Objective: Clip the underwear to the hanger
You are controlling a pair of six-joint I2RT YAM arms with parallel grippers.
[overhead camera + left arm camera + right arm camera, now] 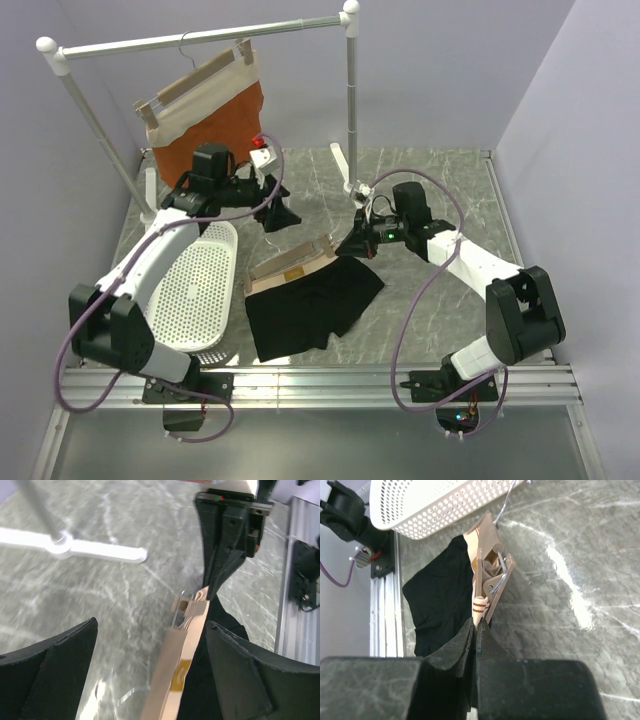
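Underwear (pixel 310 305) held up off tabletop (pixel 440 190), waistband along hanger (pixel 292 262); right claw (pixel 476 627) pinched shut at hanger's right end, left claw (pixel 278 220) wide open, empty, just behind hanger; should squeeze clip (pixel 496 577) squarely, seating waistband fully before releasing.

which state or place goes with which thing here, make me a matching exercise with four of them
Things:
1. left gripper
2. right gripper
3. underwear
4. rust-orange garment

States or places:
a. hanging from the rack
b. shut
c. held up by the right gripper
d. open

Pairs: 1-d, 2-b, 3-c, 4-a
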